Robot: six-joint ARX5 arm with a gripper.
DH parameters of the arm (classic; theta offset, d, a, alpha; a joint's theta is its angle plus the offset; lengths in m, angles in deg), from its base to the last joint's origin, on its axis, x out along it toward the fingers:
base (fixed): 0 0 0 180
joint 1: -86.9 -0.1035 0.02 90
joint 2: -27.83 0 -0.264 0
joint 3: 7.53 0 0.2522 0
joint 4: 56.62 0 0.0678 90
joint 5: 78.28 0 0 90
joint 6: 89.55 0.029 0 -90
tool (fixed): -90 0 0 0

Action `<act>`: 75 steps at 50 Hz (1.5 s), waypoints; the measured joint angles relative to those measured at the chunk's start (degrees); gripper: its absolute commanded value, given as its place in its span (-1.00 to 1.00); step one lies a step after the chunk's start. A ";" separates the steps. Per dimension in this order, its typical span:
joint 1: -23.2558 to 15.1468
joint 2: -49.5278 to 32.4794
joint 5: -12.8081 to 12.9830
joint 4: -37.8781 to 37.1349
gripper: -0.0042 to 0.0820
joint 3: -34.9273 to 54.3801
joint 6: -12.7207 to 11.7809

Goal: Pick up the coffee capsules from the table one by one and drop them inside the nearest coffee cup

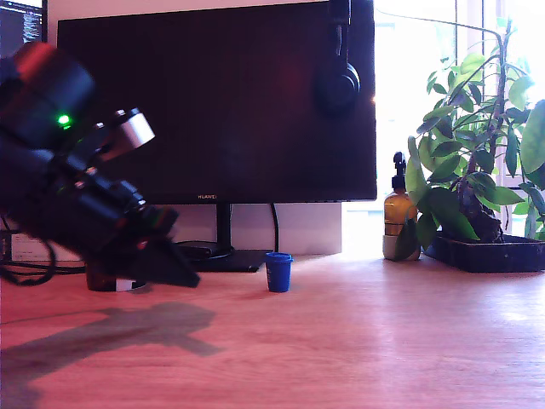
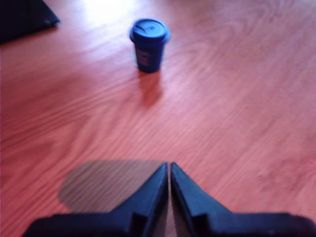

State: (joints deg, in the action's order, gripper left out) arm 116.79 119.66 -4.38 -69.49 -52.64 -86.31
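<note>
A small bright blue coffee capsule stands upright, rim up, on the light-brown table, just in front of the monitor stand. My gripper hangs low over the table at the exterior view's left, pointing toward the capsule and well short of it. In the wrist view the capsule stands ahead of the gripper, whose two dark fingers are pressed together with nothing between them. Behind the arm, a squat dark-red coffee cup with a pale patch shows only in part.
A large dark monitor on a stand fills the back, with headphones hung on it. At the exterior view's right are a yellow pump bottle and a leafy plant in a dark tray. Cables lie at the left.
</note>
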 measured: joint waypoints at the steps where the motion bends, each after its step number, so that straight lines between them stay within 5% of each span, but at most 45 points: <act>1: 0.15 0.00 0.02 0.26 -0.92 -0.31 0.02; 35: 1.53 0.00 0.13 6.51 -0.83 -6.80 0.04; 38: 1.53 0.00 0.13 6.49 -0.62 -6.80 0.04; 44: 1.53 0.00 0.13 6.01 0.21 -6.80 0.04; 48: 1.53 0.00 0.13 5.64 0.49 -6.82 0.04; 75: 1.60 0.00 2.49 0.90 0.53 -7.21 2.99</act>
State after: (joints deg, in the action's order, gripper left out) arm 118.39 119.66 -1.89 -68.60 -59.86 -83.31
